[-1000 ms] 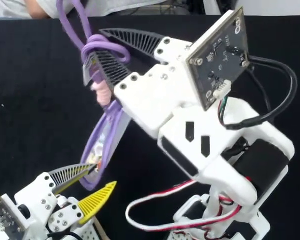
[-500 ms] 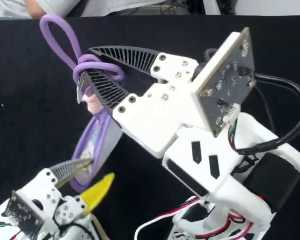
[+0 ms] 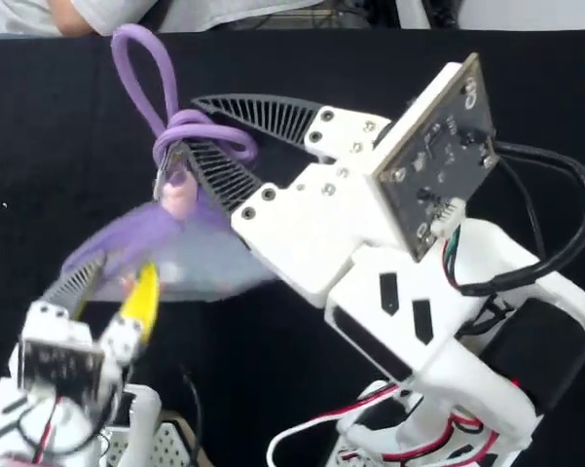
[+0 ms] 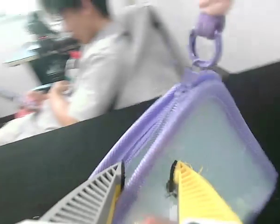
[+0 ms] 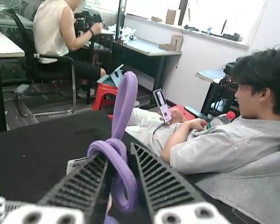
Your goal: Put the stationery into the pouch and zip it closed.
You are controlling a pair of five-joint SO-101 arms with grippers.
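Observation:
A purple pouch (image 3: 190, 258) with a see-through face hangs above the black table, tilted and blurred. Its purple cord loop (image 3: 141, 68) and a pink charm (image 3: 178, 195) sit at its upper end. My right gripper (image 3: 182, 125), with black ribbed fingers, is shut on the knotted cord (image 5: 123, 182). My left gripper (image 3: 112, 277), with one grey and one yellow finger, is part open around the pouch's lower zipper edge (image 4: 144, 154). In the left wrist view the pouch (image 4: 209, 140) stretches away to its ring pull (image 4: 204, 44). What lies inside the pouch is too blurred to tell.
The black table (image 3: 39, 126) lies bare to the left and along the far side. The right arm's white body (image 3: 419, 321) and its cables (image 3: 555, 195) fill the right half of the high view. Seated people (image 5: 214, 135) are behind the table.
The left gripper has swung to the left with the pouch's lower end, turning the pouch from hanging steeply to lying nearly level. The right gripper has kept hold of the cord.

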